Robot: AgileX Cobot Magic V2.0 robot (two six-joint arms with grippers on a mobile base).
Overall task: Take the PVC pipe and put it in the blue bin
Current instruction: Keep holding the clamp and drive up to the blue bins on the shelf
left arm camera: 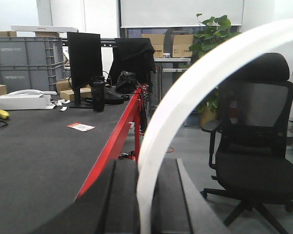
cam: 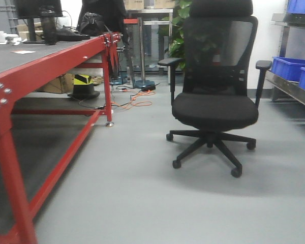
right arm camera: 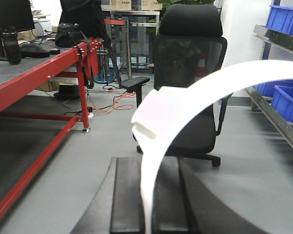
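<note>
Blue bins (cam: 290, 68): front view, at 3 o'clock on a metal shelf (cam: 290, 91), right of the black office chair (cam: 213, 109); red-framed table (cam: 56, 61) at 9 o'clock.
Left gripper (left arm camera: 146, 165): left wrist view, 6 o'clock; I read its fingers (left arm camera: 121, 204) pinched narrow on the white PVC pipe (left arm camera: 183, 97), which arcs toward 2 o'clock.
Right gripper (right arm camera: 149, 163): right wrist view, 6 o'clock; pads (right arm camera: 129, 195) clamp the pipe, whose coupling (right arm camera: 156, 112) sits just above, bending toward 3 o'clock.
</note>
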